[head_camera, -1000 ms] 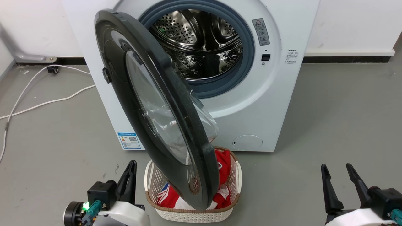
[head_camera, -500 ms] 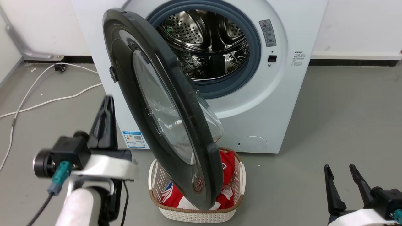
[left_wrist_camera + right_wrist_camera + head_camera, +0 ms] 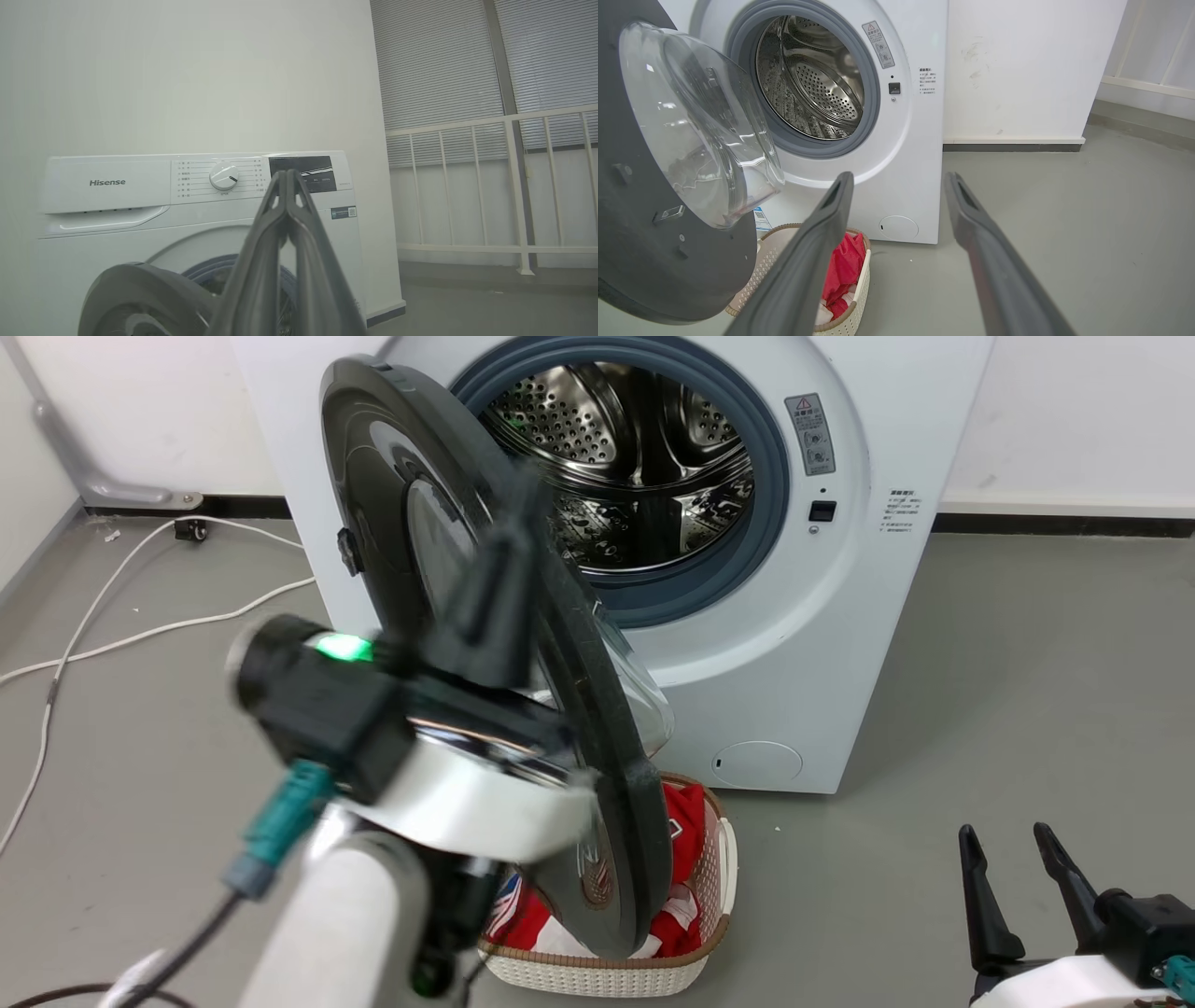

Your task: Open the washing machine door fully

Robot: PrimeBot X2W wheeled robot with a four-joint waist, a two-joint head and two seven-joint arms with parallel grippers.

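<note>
The white washing machine (image 3: 794,644) stands against the wall with its steel drum (image 3: 635,457) showing. The washing machine door (image 3: 373,457), glossy black with a bulging glass bowl (image 3: 691,126), hangs partly open and juts out toward me, hinged on the left. My left gripper (image 3: 525,513) is raised and blurred in front of the door's outer face; whether it touches is unclear. In the left wrist view this left gripper (image 3: 287,173) is shut with nothing in it, pointing at the control panel above the door rim (image 3: 140,289). My right gripper (image 3: 1018,859) rests open at the lower right, away from the machine.
A white laundry basket (image 3: 695,933) with red clothes sits on the floor under the door's lower edge, also seen as the basket (image 3: 859,280) in the right wrist view. White cables (image 3: 140,635) lie on the floor at the left. A white railing (image 3: 490,186) stands right of the machine.
My left arm has swung up and to the right, from beside the machine's left front to in front of the door. The head camera has shifted slightly. The right gripper has stayed put.
</note>
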